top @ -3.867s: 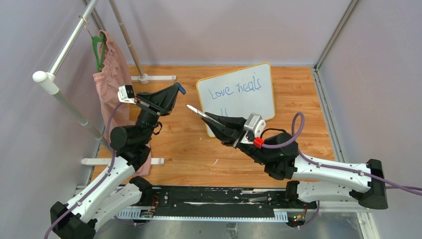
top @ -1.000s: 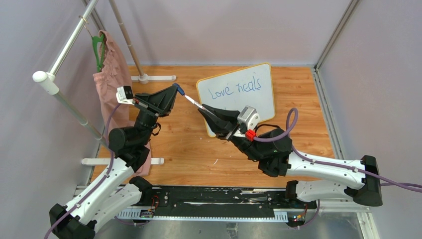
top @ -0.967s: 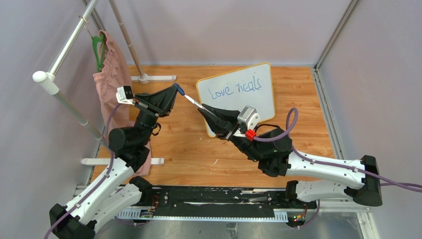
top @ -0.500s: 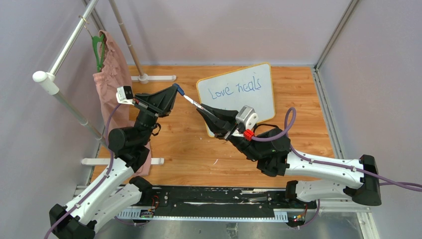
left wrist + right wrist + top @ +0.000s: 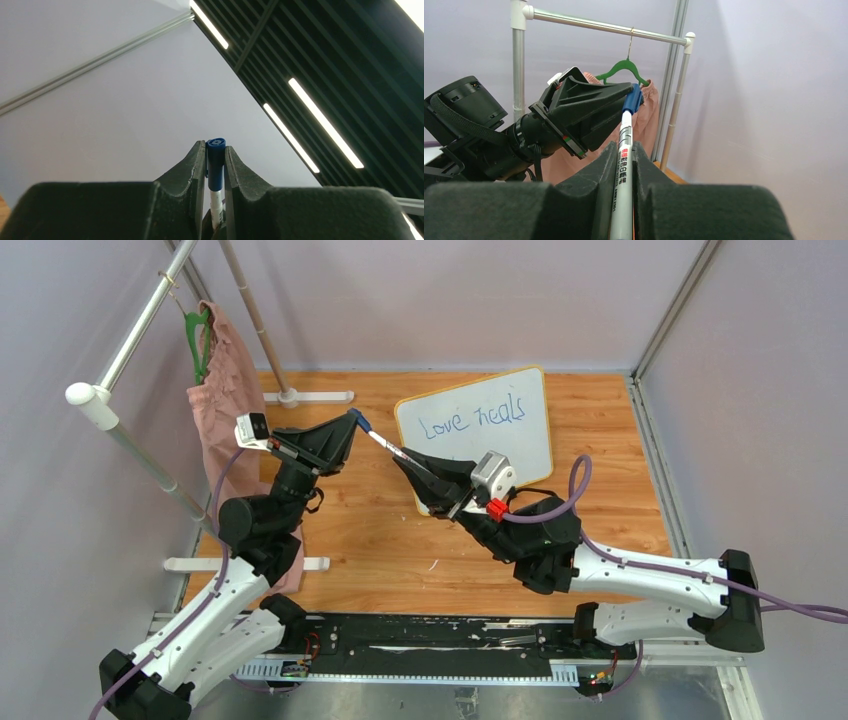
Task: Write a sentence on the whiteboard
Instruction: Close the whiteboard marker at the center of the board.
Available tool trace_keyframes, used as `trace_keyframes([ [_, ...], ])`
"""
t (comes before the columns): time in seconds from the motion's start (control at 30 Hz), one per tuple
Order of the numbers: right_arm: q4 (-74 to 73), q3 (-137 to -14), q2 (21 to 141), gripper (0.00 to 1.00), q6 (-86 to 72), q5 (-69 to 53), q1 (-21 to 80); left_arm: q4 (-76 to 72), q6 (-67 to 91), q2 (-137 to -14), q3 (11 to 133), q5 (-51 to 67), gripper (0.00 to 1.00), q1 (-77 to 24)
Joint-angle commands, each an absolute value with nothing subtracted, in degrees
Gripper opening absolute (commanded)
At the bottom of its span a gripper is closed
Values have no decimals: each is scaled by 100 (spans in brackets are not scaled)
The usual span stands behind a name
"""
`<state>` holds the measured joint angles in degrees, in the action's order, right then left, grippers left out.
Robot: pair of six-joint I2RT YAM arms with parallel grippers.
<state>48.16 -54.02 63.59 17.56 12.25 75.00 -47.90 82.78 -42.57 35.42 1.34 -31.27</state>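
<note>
The left gripper (image 5: 352, 418) pinches the blue cap (image 5: 631, 100), and the right gripper (image 5: 405, 462) squeezes the marker (image 5: 385, 445), whose tip is in that cap. Just right of them, on the far side, sits the whiteboard (image 5: 520, 450) with the sentence (image 5: 472, 418) on it. I think the pen is being closed, so next comes a straight push together.

A robotics lab cell is indicated: a wooden tabletop (image 5: 380, 540) is enclosed by plain lilac-grey wall panels (image 5: 450, 300) framed in aluminium profiles (image 5: 678, 302). A left arm (image 5: 215, 610) and a right arm (image 5: 650, 575) are bolted beside a black base rail (image 5: 400, 630). Ceiling strip lights (image 5: 325, 122) are seen overhead.
</note>
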Motion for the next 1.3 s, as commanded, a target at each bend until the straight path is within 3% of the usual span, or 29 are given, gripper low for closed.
trace_keyframes([
  [0.0, 5132, -5681, 6413, 0, 1806, 1386, 7576, -4931, 8288, -4181, 3482, 254, 0, -3155],
  [0.37, 5100, -5758, 6518, 0, 1929, 1388, 7576, -4931, 8280, -4137, 3465, 279, 0, -3151],
  [1.27, 5299, -5808, 6968, 0, 4024, 1229, 7787, -4922, 8150, -4292, 3516, 352, 0, -3155],
])
